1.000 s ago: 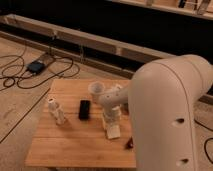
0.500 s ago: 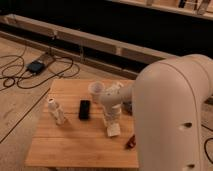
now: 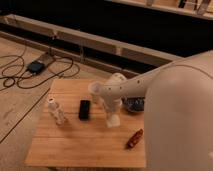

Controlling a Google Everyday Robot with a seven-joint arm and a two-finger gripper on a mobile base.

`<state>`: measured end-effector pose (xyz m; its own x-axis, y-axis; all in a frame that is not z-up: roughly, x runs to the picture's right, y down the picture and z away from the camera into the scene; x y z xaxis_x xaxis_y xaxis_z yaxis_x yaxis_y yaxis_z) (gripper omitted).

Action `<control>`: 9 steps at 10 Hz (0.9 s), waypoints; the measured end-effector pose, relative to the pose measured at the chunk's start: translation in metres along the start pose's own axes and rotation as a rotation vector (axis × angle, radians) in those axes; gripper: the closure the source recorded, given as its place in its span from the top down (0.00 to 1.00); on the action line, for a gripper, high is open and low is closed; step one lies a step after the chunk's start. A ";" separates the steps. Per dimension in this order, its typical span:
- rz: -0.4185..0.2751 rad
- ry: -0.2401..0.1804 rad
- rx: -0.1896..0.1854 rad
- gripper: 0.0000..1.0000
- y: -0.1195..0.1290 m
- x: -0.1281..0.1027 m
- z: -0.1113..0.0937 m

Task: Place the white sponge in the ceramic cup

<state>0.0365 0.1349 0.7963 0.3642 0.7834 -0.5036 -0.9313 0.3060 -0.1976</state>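
The white sponge point(image 3: 113, 121) is an off-white block above the middle of the wooden table point(image 3: 75, 142). My gripper point(image 3: 111, 114) points straight down right on top of it, holding it. The ceramic cup point(image 3: 94, 89) stands just behind and left of the gripper, close against my white wrist point(image 3: 116, 90). My large white arm point(image 3: 175, 110) fills the right side and hides the table's right edge.
A black flat slab point(image 3: 85, 109) lies left of the gripper. A small white bottle point(image 3: 56, 111) stands further left. A dark bowl point(image 3: 134, 104) sits behind on the right, and a red object point(image 3: 134, 139) lies at the front right. Cables point(image 3: 30, 70) lie on the floor.
The gripper has closed on the sponge and lifted it. The upper arm has shifted slightly in the view.
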 end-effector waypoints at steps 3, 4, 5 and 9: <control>-0.036 -0.076 0.038 0.00 -0.001 -0.027 -0.040; -0.048 -0.095 0.049 0.00 0.000 -0.034 -0.050; -0.068 -0.119 0.063 0.00 0.000 -0.044 -0.061; -0.142 -0.193 0.099 0.00 0.015 -0.080 -0.092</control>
<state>-0.0071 0.0268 0.7559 0.4933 0.8148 -0.3047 -0.8699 0.4643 -0.1666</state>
